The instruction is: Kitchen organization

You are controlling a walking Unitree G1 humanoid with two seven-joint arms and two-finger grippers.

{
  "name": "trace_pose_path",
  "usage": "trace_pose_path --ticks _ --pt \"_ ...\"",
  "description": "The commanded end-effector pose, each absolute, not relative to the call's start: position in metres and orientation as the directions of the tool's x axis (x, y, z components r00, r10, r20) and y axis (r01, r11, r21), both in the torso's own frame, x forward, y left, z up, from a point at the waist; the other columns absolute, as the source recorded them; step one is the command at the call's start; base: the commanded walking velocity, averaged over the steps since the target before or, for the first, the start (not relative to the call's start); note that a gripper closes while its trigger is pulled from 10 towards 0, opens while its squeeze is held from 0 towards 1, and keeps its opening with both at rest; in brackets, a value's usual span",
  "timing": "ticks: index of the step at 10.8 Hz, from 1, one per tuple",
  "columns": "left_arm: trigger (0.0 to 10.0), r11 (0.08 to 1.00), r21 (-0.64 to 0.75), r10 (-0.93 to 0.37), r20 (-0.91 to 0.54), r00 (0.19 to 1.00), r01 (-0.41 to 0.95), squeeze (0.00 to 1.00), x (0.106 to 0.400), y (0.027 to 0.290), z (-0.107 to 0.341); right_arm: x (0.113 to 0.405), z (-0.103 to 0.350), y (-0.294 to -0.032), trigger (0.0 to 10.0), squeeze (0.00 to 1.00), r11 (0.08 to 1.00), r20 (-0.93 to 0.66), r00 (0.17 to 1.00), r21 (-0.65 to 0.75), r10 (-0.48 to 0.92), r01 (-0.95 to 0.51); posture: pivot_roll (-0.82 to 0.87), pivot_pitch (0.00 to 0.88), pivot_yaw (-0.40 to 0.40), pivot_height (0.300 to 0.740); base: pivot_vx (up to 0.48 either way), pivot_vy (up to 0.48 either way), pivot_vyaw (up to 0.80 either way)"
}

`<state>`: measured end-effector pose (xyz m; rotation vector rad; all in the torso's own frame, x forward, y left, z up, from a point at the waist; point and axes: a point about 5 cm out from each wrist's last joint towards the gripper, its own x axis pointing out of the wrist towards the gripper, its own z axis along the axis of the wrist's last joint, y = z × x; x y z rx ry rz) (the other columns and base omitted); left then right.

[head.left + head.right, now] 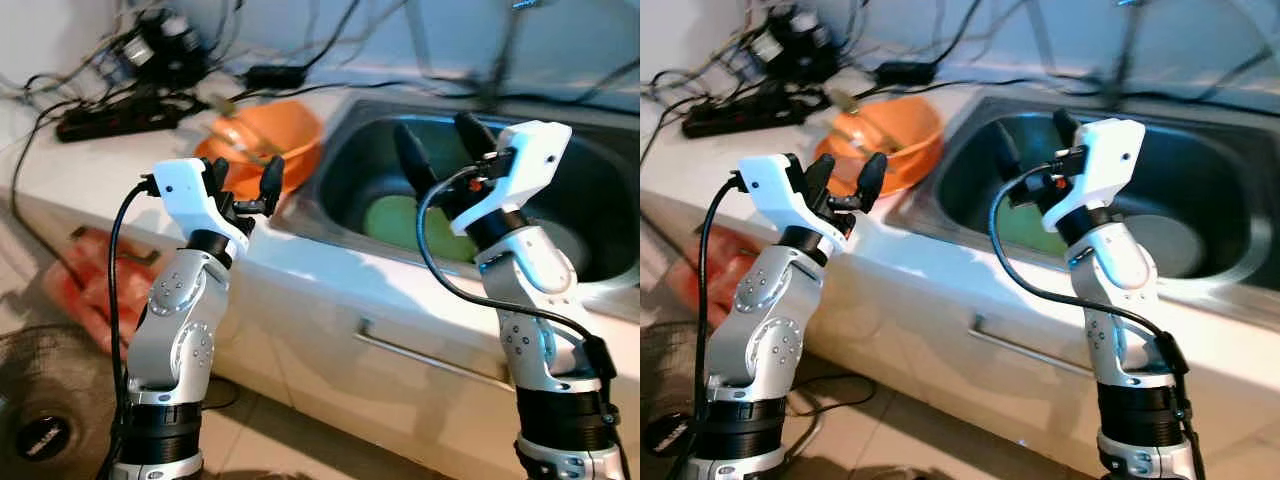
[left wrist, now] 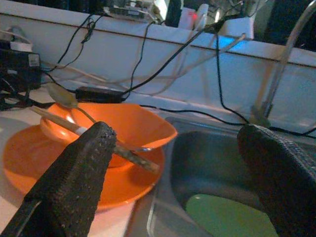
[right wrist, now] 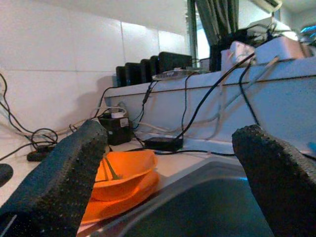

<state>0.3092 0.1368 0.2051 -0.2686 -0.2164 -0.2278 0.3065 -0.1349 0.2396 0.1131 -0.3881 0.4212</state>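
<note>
A shallow orange plastic bowl point(image 1: 268, 135) is stacked on a wider orange plastic plate point(image 2: 29, 163) on the white countertop point(image 1: 120, 155), just beside the left rim of the stainless steel sink point(image 1: 600, 215); a metal spoon point(image 2: 63, 97) and a thin wooden chopstick point(image 2: 59, 122) are laid across the bowl, their long axes running roughly from the counter side towards the sink. A flat green plate point(image 1: 395, 222) is seen lying on the sink floor. The orange stack lies straight ahead of and slightly below the left gripper point(image 1: 243, 180), which is held just short of it with its black fingers spread wide and nothing between them. The right gripper point(image 1: 440, 145) is raised over the sink basin, its fingers likewise wide apart and empty, with the green plate below it. The left arm is judged the nearer to the orange dishes, the right arm to the green plate. Black cables and a power strip point(image 1: 115, 118) are strewn behind the dishes.
</note>
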Motion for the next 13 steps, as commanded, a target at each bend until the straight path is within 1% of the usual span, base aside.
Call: trace_pose_path --ticks 1,4,8,9,10,13 --pt "10.0 0.944 -0.251 -0.160 0.225 0.961 0.216 0.00 0.310 0.144 0.204 0.306 0.241 -0.128 10.0 0.00 0.895 0.389 0.828 0.022 0.404 -0.446 0.09 0.056 0.090 0.740 0.000 0.000 0.00" --pt "10.0 0.932 -0.317 -0.127 0.169 0.977 0.176 0.00 0.315 0.149 0.193 0.303 0.233 -0.125 10.0 0.00 0.870 0.345 0.819 0.011 0.459 -0.493 0.09 0.055 0.090 0.740 0.000 0.000 0.00" --pt "10.0 0.935 -0.309 -0.113 0.204 0.972 0.173 0.00 0.317 0.156 0.201 0.302 0.232 -0.124 10.0 0.00 0.866 0.343 0.816 0.011 0.466 -0.499 0.09 0.057 0.089 0.740 0.000 0.000 0.00" --pt "10.0 0.933 -0.317 -0.112 0.193 0.975 0.170 0.00 0.317 0.156 0.198 0.302 0.232 -0.123 10.0 0.00 0.866 0.344 0.815 0.011 0.466 -0.500 0.09 0.058 0.089 0.740 0.000 0.000 0.00" --pt "10.0 0.924 -0.350 -0.102 0.167 0.981 0.156 0.00 0.318 0.156 0.192 0.302 0.232 -0.123 10.0 0.00 0.865 0.343 0.815 0.011 0.468 -0.501 0.09 0.058 0.088 0.740 0.319 0.000 0.00" --pt "10.0 0.922 -0.351 -0.110 0.165 0.980 0.163 0.00 0.322 0.152 0.192 0.301 0.232 -0.122 10.0 0.00 0.866 0.344 0.815 0.009 0.467 -0.501 0.08 0.057 0.090 0.740 0.351 0.000 0.00"
